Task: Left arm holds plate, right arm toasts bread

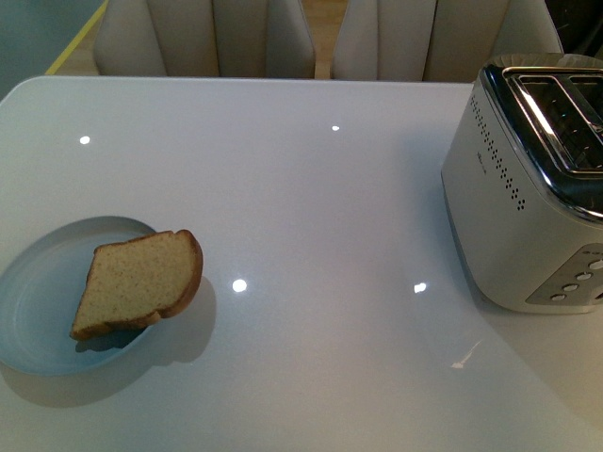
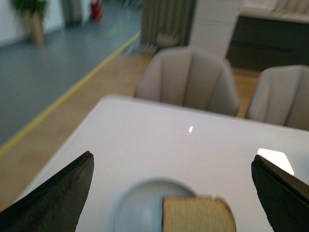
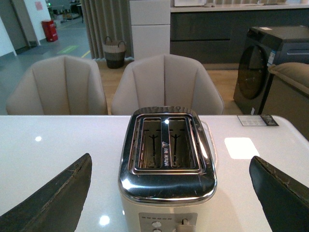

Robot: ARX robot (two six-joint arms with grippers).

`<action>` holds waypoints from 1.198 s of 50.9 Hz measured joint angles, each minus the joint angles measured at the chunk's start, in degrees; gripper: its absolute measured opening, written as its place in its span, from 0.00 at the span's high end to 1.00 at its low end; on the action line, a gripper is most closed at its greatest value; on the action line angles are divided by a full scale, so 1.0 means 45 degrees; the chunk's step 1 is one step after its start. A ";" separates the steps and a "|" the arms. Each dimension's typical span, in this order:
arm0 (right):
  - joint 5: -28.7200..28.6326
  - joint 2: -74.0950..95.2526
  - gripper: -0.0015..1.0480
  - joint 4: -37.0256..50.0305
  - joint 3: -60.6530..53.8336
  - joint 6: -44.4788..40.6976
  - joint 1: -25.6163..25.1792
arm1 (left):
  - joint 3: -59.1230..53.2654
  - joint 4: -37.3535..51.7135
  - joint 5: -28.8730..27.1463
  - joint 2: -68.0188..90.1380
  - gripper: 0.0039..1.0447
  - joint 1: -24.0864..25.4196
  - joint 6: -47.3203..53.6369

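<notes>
The bread (image 1: pixel 139 282) is a single slice of speckled wholemeal, and I judge it light, soft and easily dented. It lies at the lower left of the front view, half on the pale blue plate (image 1: pixel 38 320). Its rounded top pokes out over the plate's right-hand rim and is propped a little above the white table (image 1: pixel 311 188). That raised, overhanging crust edge looks like the best place to take it, with a gentle pinch across the thin faces so the crumb is not crushed.

The plate looks glossy, rigid and breakable, and it is likely to slide on the shiny tabletop. A hold on the bare rim at its far left, away from the slice, should steady it.

Neither arm shows in the front view. In its wrist view the left gripper (image 2: pixel 171 164) hangs above the near side of the plate with its jaws spread wide, touching nothing. The right gripper (image 3: pixel 170 162) is likewise wide apart and empty, and it faces the chrome two-slot toaster (image 1: pixel 528 179) at the right edge of the front view, well apart from the bread. The toaster's slots (image 3: pixel 164 142) appear to be empty.
</notes>
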 joint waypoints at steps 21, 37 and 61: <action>0.0000 0.0000 0.09 0.0000 0.0000 -0.0005 0.0000 | 0.0845 0.5178 -0.0267 0.8582 0.07 0.0860 -0.5168; 0.0000 0.0000 0.09 0.0000 0.0000 -0.0005 0.0000 | 0.2749 1.1079 0.1831 1.7826 0.07 0.2516 -0.4158; 0.0000 0.0000 0.09 0.0000 0.0000 0.0000 0.0000 | 0.5095 1.3036 0.2599 2.5772 0.07 0.3716 -0.2171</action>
